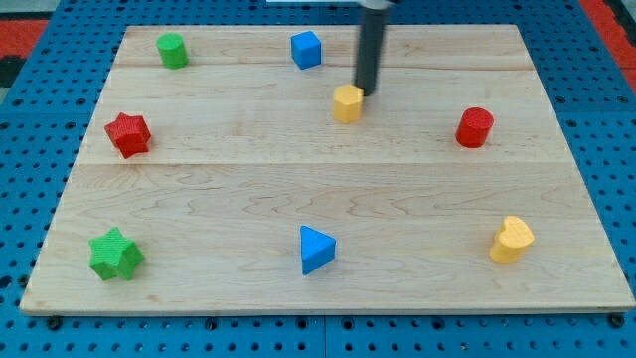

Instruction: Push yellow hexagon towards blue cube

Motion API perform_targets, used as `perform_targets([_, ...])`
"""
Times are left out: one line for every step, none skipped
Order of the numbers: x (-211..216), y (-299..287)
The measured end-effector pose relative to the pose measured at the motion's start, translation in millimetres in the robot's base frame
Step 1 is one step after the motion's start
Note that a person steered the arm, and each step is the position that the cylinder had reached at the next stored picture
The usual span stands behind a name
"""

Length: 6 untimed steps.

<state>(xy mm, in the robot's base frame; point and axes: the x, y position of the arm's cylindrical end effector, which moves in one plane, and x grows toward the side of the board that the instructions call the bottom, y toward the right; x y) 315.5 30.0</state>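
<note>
1. The yellow hexagon [348, 102] sits on the desk [328, 189] a little above the middle, towards the view's top.
2. The blue cube [306, 50] lies up and to the view's left of it, near but apart; bare wood shows between them.
3. My tip [365, 92] is at the hexagon's upper right edge, touching or just beside it; I cannot tell which.
4. There is no hand here to be apart or together, only the rod.
5. Judged from this, the push is well along but not finished: the gap is not yet closed.
6. What is left looks like a short shove up and leftward; from this side the tip seems fairly placed, though perhaps a bit high.
</note>
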Motion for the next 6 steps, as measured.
perform_targets([2, 15])
perform_targets([11, 71])
perform_targets([43, 61])
perform_targets([49, -11])
perform_targets([23, -81])
perform_targets([30, -83])
